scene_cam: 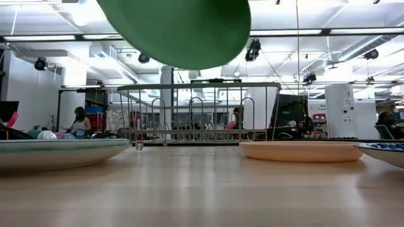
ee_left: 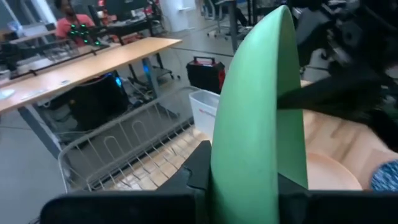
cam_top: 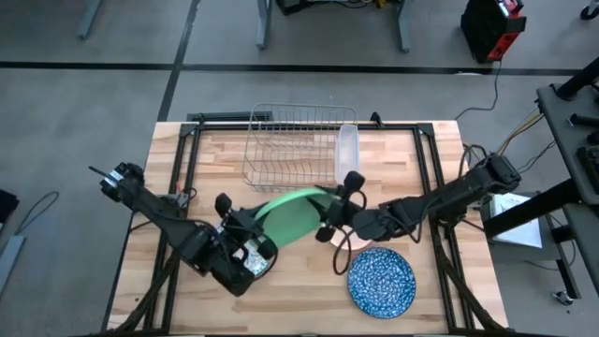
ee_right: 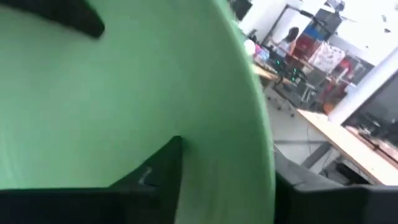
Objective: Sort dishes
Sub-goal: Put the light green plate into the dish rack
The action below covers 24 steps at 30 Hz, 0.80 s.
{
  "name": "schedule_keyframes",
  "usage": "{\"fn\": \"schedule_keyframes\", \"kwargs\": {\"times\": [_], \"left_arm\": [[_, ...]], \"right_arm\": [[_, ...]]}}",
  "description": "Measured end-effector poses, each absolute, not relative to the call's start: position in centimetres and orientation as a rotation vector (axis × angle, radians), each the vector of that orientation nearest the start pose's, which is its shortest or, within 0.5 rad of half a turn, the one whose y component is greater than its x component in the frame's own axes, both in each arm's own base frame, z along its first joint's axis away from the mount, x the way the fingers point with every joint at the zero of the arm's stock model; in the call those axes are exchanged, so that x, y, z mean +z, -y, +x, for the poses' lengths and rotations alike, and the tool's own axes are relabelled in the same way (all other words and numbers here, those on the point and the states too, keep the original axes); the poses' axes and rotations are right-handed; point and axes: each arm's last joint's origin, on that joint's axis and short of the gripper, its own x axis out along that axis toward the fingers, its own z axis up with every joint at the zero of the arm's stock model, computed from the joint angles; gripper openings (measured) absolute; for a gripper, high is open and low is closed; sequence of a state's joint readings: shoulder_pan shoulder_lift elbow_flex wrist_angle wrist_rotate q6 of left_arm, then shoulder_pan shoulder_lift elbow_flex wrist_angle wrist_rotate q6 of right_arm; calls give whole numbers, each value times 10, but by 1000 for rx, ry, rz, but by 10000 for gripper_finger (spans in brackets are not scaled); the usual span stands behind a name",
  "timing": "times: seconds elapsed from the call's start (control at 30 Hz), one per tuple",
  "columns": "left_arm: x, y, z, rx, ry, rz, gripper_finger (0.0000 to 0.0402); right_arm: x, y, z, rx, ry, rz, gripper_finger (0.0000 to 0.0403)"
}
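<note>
Two dark grippers are sharing one large plain green round plate (cam_top: 288, 217) above the middle of the light wooden table (cam_top: 393, 159); the left gripper (cam_top: 255, 221) is pinching the plate's left rim, and in its wrist view the plate (ee_left: 261, 137) is standing on edge between the two dark fingers (ee_left: 198, 163), one on each face; the plate is hanging clear of the tabletop, just in front of the silver wire rack (cam_top: 292, 145), and in the low view its underside (scene_cam: 183, 28) is floating high over the wood; the right gripper (cam_top: 334, 223) is meeting the opposite rim, and in its wrist view a dark finger (ee_right: 158, 171) is lying flat against the green face (ee_right: 124, 93), so it too is clamping the plate; a pale peach-pink shallow bowl (scene_cam: 302, 151) is resting on the table under the right arm; farther right, a blue speckled round plate (cam_top: 382, 281) is lying flat near the front edge.
</note>
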State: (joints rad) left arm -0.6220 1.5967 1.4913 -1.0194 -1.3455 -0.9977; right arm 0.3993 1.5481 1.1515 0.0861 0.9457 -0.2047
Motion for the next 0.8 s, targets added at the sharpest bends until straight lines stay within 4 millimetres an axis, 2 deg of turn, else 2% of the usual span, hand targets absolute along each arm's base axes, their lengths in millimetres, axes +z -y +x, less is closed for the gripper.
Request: {"fn": "schedule_keyframes", "kwargs": {"times": [0.17,0.3,0.4,0.53,0.63,0.8], "left_arm": [[343,139,275,902,-237,14,21],[342,118,283,984,-229,8,21],[342,101,290,1039,-225,-23,21],[337,92,306,1018,-292,-72,21],[333,87,325,1001,-301,-61,21],[332,82,347,978,-285,-38,21]], "right_arm": [[316,-103,302,-511,-353,-345,209],[314,-95,276,-410,-396,-288,235],[300,-92,256,-250,-418,-248,244],[283,-88,237,-103,-339,-167,244],[263,-90,229,-3,-308,-136,235],[234,-90,222,67,-316,-122,221]]}}
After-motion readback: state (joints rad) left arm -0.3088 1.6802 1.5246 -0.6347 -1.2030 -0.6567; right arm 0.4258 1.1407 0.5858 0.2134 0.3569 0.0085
